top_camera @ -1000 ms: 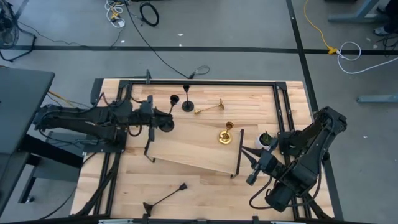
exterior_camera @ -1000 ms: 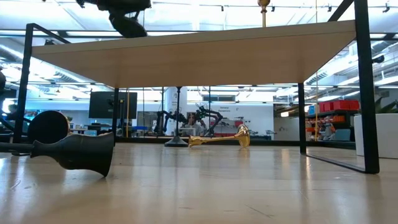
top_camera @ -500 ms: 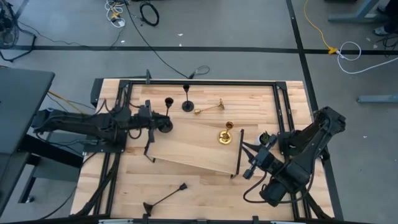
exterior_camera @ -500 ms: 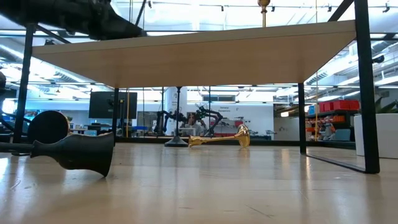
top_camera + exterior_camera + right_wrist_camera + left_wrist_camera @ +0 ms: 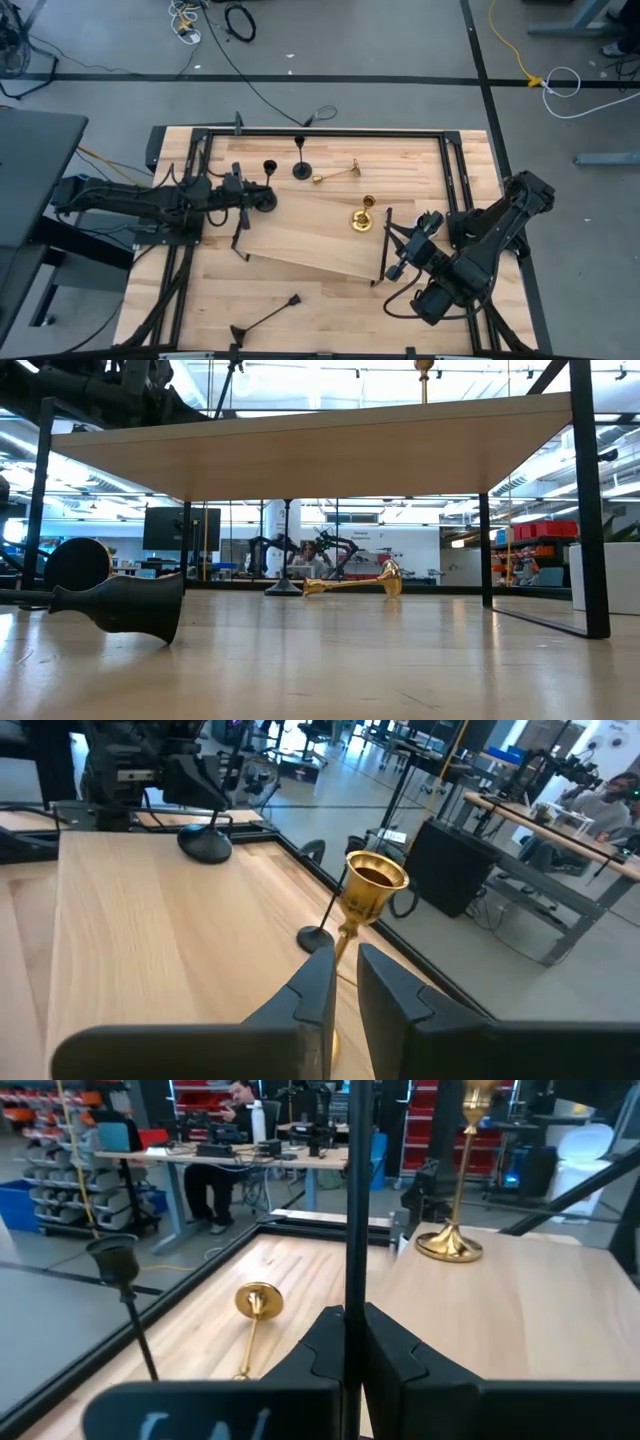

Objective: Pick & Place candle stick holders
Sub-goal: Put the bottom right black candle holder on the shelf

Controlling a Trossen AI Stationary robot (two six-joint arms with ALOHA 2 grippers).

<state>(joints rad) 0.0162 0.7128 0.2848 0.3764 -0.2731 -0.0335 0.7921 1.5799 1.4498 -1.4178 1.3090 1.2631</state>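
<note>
A black candlestick stands upright on the far left corner of the raised wooden board. My left gripper comes from the left and is shut on its stem. A gold candlestick stands on the board's right part. My right gripper hovers at the board's right end, its fingers nearly together and empty, the gold candlestick ahead of them. Another black candlestick stands on the table beyond the board. A gold one lies beside it. My left gripper pinches the black candlestick's thin stem between its two fingers. The fingers come level from the table's left and lie across the stem. The candlestick stays upright, its disc base on the board's far left corner.
A black candlestick lies on the table near the front edge, large in the low view. A white pot with a plant stands right of the board. The board's black bar legs stand at both ends. A black frame rims the table.
My left gripper has gone a little toward the table's left edge and down with the black candlestick, which stays upright and now has its base on the board. My right gripper has moved a little toward the table's far side.
</note>
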